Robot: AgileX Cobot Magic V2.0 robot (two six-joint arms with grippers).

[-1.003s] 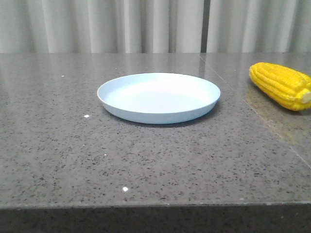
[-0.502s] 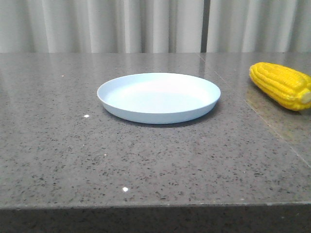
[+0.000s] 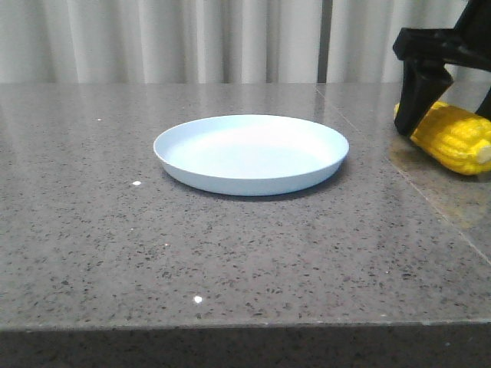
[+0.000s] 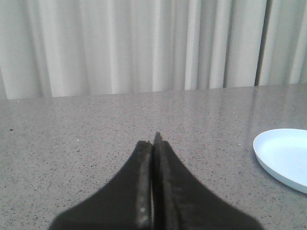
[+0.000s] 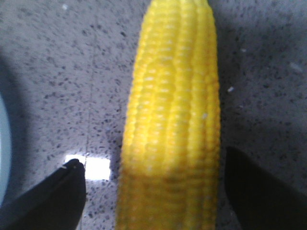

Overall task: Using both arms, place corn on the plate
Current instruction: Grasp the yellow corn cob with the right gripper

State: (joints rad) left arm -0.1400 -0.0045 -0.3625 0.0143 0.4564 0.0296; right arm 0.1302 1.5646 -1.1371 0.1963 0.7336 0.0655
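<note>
The right hand (image 5: 153, 191), a black gripper with angular dark fingers (image 5: 53, 196), stands wide open astride the bright yellow husked corn cob (image 5: 172, 129). In the right wrist view one finger shows on either side of the cob with bare stone between each finger and the kernels, so nothing is gripped yet. In the front view this hand (image 3: 433, 73) hangs over the cob's tapered end, low and close; whether it touches the kernels cannot be told.

The corn (image 3: 454, 138) lies on the grey speckled stone bench (image 3: 230, 253) at the far right, its pale stub end at the frame edge, well apart from the round, shallow, pale-blue plate (image 3: 251, 153), which sits empty near the middle.

The left hand (image 4: 153, 191) is pressed shut on nothing, its two dark fingers meeting along a thin seam, hovering over bare bench with the plate's rim (image 4: 283, 158) off to one side.

By this showing the task is barely begun: the grasp, the lift, the carry to the plate and the part the left arm must play are all left to do.

For room, the stretch of bench between corn and plate is bare, and a seam in the stone crosses it. The plate's low rim should be cleared easily. The bench's near edge lies well away from both things, and pale curtains (image 3: 192, 38) hang behind the far edge.
</note>
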